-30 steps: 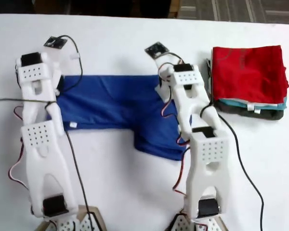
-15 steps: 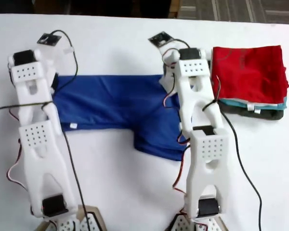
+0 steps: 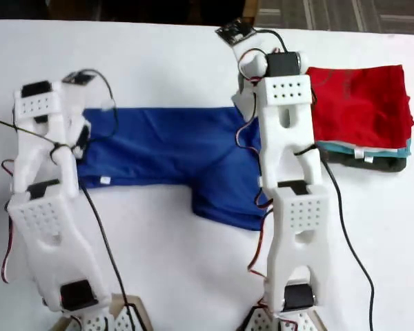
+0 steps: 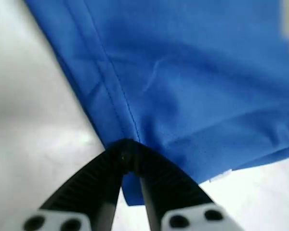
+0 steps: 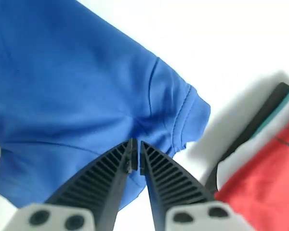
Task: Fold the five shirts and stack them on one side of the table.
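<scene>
On a white surface [image 3: 179, 62] in front of two robot arms, a blue shirt [image 3: 165, 148] lay spread in a long band from one arm to the other. One flap of it reached back toward the arms' bases beside the right arm. The left end effector [image 4: 128, 155] was clenched on the shirt's left end. Its dark fingers [image 4: 94, 180] met on the stitched hem close to a corner, and a small white tag [image 4: 221, 175] showed at the cloth's edge nearby. At the other end, the right end effector [image 5: 135, 156] had its jaws drawn together with only a sliver between them. It hung empty above the blue cloth just inside a sleeve's hemmed edge, where creases gathered at the tips. To the right of that arm sat a stack of folded shirts [image 3: 362, 153], with a red shirt [image 3: 359, 100] on top and teal, pale and dark layers beneath. In the right wrist view, a strip of bare surface separated the blue sleeve from the stack.
</scene>
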`<move>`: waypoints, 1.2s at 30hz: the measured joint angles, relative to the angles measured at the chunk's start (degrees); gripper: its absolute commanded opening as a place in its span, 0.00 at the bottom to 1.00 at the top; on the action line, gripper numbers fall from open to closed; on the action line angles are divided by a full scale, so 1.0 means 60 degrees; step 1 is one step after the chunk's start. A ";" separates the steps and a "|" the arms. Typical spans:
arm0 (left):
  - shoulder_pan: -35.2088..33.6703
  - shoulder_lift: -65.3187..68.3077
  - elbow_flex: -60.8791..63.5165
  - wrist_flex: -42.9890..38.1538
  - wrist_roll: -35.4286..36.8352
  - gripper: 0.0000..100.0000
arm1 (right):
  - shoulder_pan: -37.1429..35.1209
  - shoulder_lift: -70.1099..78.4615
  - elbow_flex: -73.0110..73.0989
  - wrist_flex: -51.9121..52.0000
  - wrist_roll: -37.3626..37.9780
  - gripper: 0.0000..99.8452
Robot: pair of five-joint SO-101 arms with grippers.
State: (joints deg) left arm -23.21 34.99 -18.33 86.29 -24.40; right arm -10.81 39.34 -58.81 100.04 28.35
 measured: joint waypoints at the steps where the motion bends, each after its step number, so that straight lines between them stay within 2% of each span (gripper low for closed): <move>1: -0.0015 -0.0249 0.0557 -0.0293 0.0000 0.03 | -0.0044 -0.0337 0.0308 0.0000 0.0000 0.02; 7: 0.0000 -0.1993 0.3868 -0.2286 -0.0352 0.03 | -0.0630 -0.2608 0.2769 0.0000 0.0000 0.02; 12: 0.0000 -0.3678 0.5319 -0.2652 -0.0381 0.03 | -0.1187 -0.4205 0.5407 -0.0161 0.0000 0.02; 18: -0.0015 -0.5524 0.6755 -0.2857 -0.0366 0.03 | -0.1201 -0.5832 0.9407 -0.1905 0.0000 0.02; 21: -0.0015 -0.5714 0.7590 -0.3575 -0.0366 0.03 | -0.1495 -0.6520 1.1707 -0.3048 0.0088 0.02; 25: -0.0015 -0.5714 0.8469 -0.4615 -0.0366 0.03 | -0.2242 -0.6916 1.4168 -0.4366 0.0938 0.03; 31: 0.0000 -0.5846 0.9407 -0.5890 -0.0410 0.03 | -0.2462 -0.6857 1.5048 -0.5084 0.1201 0.22; 36: 0.0000 -0.6022 0.9905 -0.6549 -0.0381 0.03 | -0.2623 -0.6271 1.5092 -0.5158 0.1231 0.22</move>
State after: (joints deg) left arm -23.21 -1.14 41.10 46.99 -26.68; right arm -26.55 1.71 31.74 69.10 35.74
